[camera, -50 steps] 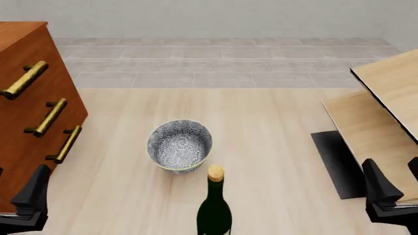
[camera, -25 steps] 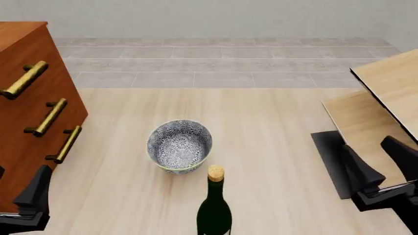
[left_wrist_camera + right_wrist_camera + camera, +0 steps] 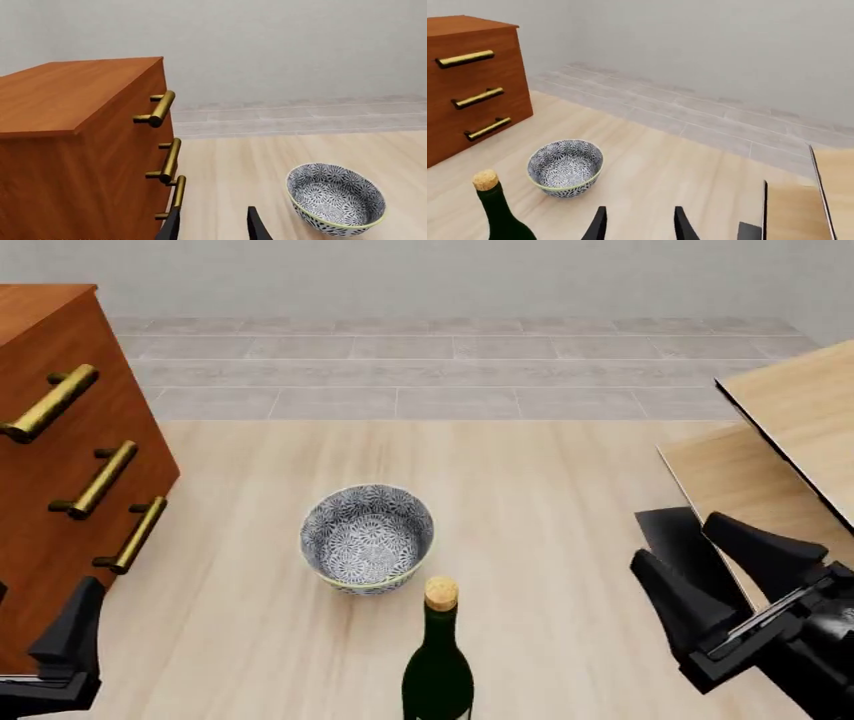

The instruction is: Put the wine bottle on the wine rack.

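Observation:
The dark green wine bottle (image 3: 438,672) with its tan cork stands upright at the near middle of the table, just in front of the bowl; it also shows in the right wrist view (image 3: 499,216). The light wood wine rack (image 3: 785,436) with its black base plate (image 3: 667,536) stands at the right edge, and part of it shows in the right wrist view (image 3: 832,199). My right gripper (image 3: 674,539) hovers open in front of the base plate, right of the bottle and apart from it, with nothing between its fingers (image 3: 639,225). My left gripper (image 3: 40,612) sits open at the near left beside the cabinet, also empty (image 3: 212,227).
A grey patterned bowl (image 3: 367,537) sits mid-table directly behind the bottle. A reddish-brown drawer cabinet (image 3: 54,465) with brass handles fills the left side. Beyond the table lies a grey tiled floor (image 3: 441,370).
My right gripper has swung left and farther in from the near right corner, turning toward the bottle. The left gripper, bottle and bowl have stayed put.

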Motion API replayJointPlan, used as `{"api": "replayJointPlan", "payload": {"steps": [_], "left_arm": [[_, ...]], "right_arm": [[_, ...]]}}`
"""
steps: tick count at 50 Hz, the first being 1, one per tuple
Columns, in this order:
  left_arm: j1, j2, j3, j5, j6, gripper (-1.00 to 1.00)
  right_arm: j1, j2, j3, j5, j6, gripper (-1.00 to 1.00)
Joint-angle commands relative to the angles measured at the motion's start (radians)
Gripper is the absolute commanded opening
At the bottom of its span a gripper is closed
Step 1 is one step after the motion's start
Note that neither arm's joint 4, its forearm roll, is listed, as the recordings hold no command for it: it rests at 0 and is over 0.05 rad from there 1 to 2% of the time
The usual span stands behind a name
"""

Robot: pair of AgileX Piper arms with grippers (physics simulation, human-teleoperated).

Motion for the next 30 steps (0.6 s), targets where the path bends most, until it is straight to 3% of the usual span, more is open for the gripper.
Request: {"api": "replayJointPlan", "payload": {"steps": [1,30], "left_arm": [[-0.007,0.007,0.001,-0.006,0.008,1.0],[-0.016,0.021,0.001,-0.007,0.016,1.0]], "right_arm": [[0.101,0.054,-0.003,-0.029,0.006,1.0],[0.298,0.22,0.0,-0.156,0.032,1.0]]}}
